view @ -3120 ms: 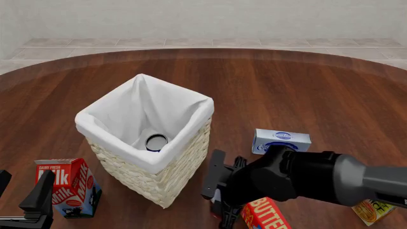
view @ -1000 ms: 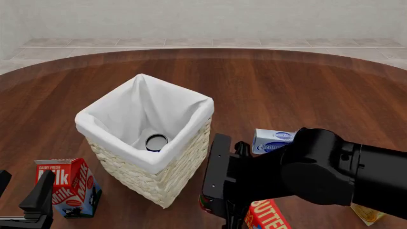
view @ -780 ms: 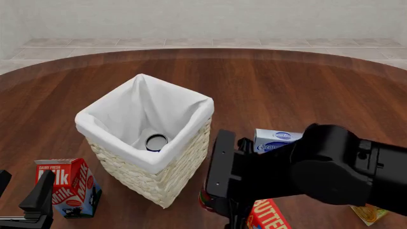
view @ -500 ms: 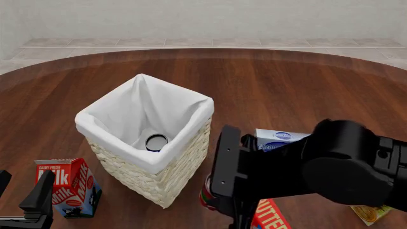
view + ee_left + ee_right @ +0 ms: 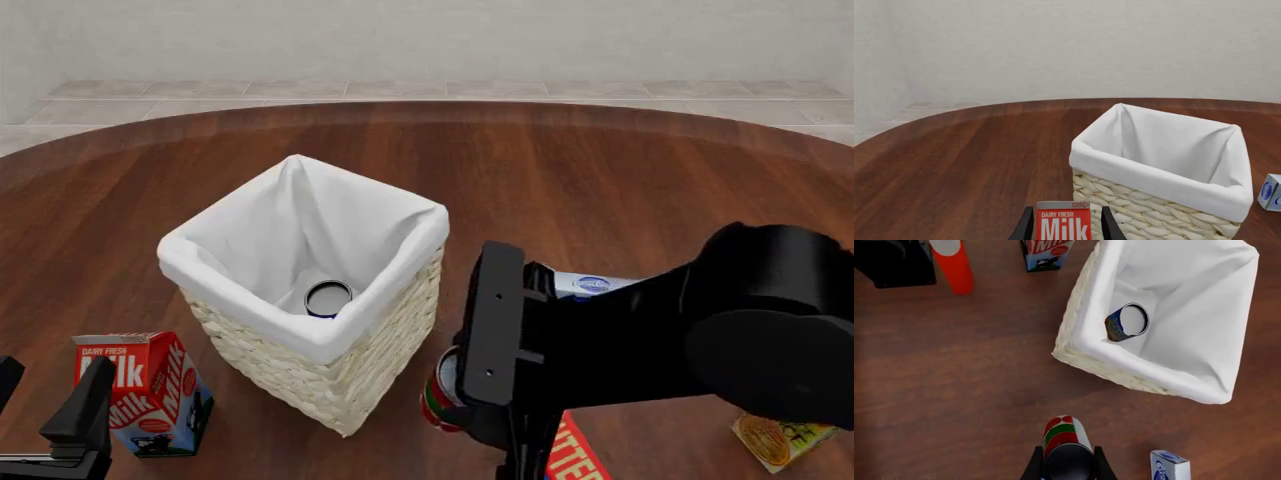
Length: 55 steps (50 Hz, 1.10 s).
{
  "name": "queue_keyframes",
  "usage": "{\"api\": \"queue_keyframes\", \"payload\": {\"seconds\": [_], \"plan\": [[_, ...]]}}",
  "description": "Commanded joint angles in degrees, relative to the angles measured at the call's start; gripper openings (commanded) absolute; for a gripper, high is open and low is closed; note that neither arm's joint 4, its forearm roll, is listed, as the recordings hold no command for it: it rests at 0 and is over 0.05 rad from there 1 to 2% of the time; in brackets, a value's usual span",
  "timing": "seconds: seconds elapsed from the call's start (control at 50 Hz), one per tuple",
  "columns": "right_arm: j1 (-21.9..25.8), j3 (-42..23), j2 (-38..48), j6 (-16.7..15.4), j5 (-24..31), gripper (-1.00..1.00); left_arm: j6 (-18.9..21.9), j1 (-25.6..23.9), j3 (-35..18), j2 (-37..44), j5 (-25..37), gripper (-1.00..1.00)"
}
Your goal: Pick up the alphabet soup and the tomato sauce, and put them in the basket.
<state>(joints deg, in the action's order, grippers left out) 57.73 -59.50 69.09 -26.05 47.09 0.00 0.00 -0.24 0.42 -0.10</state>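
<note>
The cream wicker basket (image 5: 334, 385) with a white liner stands left of the middle. The alphabet soup (image 5: 327, 297) stands upright at the basket's bottom; it also shows in the right wrist view (image 5: 1126, 322). My right gripper (image 5: 451, 400) is shut on the tomato sauce (image 5: 441, 385), a red can with a green band, held above the table just right of the basket's near corner. In the right wrist view the can (image 5: 1062, 435) sits between the fingers (image 5: 1034, 467). My left gripper (image 5: 47, 405) is open and empty at the near left, beside the milk carton.
A milk carton (image 5: 140, 395) stands near left of the basket. A red butter box (image 5: 574, 458) lies under my right arm, a blue-white box (image 5: 594, 285) behind it, and a yellow packet (image 5: 774, 438) at the near right. A red-orange bottle (image 5: 953, 265) shows in the right wrist view.
My right gripper has lifted the tomato sauce off the table, up and slightly to the right. The left arm and the soup can in the basket have not moved.
</note>
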Motion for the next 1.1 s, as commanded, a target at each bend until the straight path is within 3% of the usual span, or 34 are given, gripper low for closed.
{"api": "queue_keyframes", "payload": {"seconds": [0.02,1.1], "plan": [[0.4,-1.8,-1.1,-0.2,1.9,-1.0,0.0,0.0,0.0,0.0,0.0,1.0],[-2.2,-14.1,-1.8,-5.5,4.6,-1.0,0.0,0.0,0.0,0.0,0.0,1.0]]}}
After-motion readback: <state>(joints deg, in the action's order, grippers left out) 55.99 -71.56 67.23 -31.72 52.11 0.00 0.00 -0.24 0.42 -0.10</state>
